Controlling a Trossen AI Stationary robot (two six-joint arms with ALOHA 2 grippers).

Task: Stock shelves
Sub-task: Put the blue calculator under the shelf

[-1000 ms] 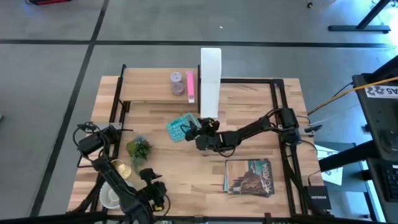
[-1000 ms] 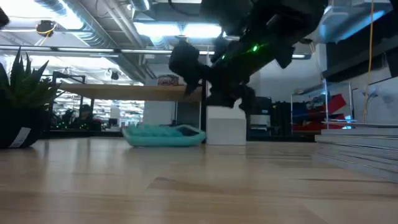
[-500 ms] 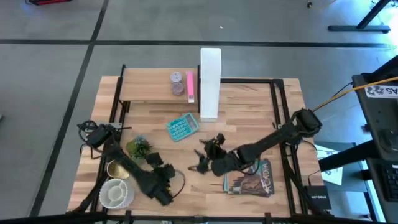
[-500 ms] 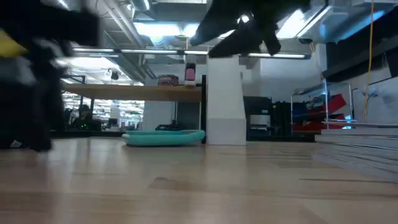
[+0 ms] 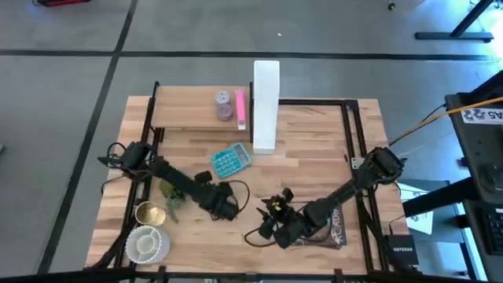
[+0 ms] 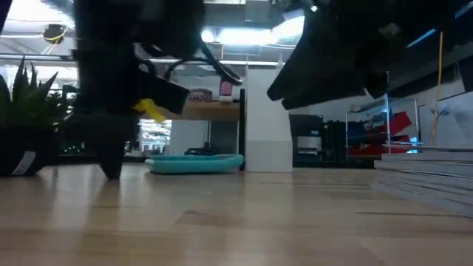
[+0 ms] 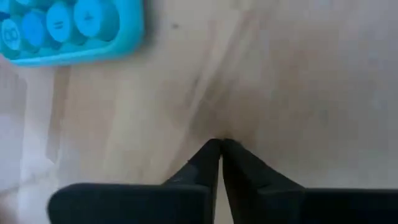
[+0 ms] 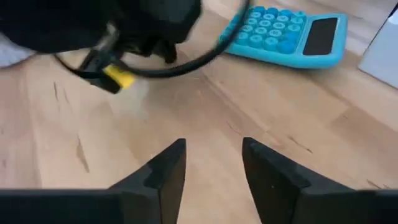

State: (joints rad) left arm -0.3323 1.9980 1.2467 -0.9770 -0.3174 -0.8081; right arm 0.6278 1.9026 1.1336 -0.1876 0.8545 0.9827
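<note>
While the left gripper (image 5: 228, 211) hangs closed and empty, the calculator (image 5: 230, 162) lies just beyond it, shelf-side. The right gripper (image 5: 271, 222), slightly open and empty, sits farther off.

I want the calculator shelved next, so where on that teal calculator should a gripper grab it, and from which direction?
The calculator lies flat and thin on the tabletop, so probably come straight down and pinch across its two long edges near the middle. The left gripper, shut and empty, is nearest.

A teal calculator (image 7: 62, 28) on the tabletop shows "8", "=" and "+" on its round keys in the left wrist view; "NETGEAR" is legible on the black box at the table's right edge.
</note>
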